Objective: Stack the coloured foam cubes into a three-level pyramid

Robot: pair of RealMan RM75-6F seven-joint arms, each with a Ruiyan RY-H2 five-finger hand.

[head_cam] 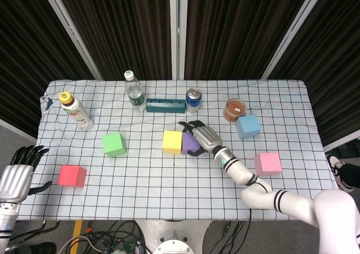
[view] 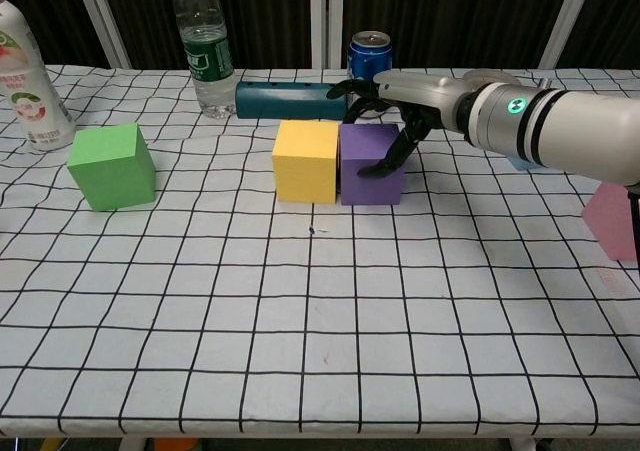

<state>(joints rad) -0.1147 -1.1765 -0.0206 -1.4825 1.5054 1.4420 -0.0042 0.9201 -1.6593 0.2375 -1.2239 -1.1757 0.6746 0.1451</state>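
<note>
Brown-filled jar (head_cam: 234, 108) stands touching the blue cube (head_cam: 247, 127).

The setting appears to be a robotics lab or test cell, not a home. Indicators: a table (head_cam: 169, 181) covered with a black-grid white cloth, dark curtain panels (head_cam: 129, 29) on metal framing behind it, and loose cables (head_cam: 112, 240) on the floor under the near edge. Staged props include foam cubes (head_cam: 114, 143), a water bottle (head_cam: 134, 92) and a drink can (head_cam: 193, 99).
</note>
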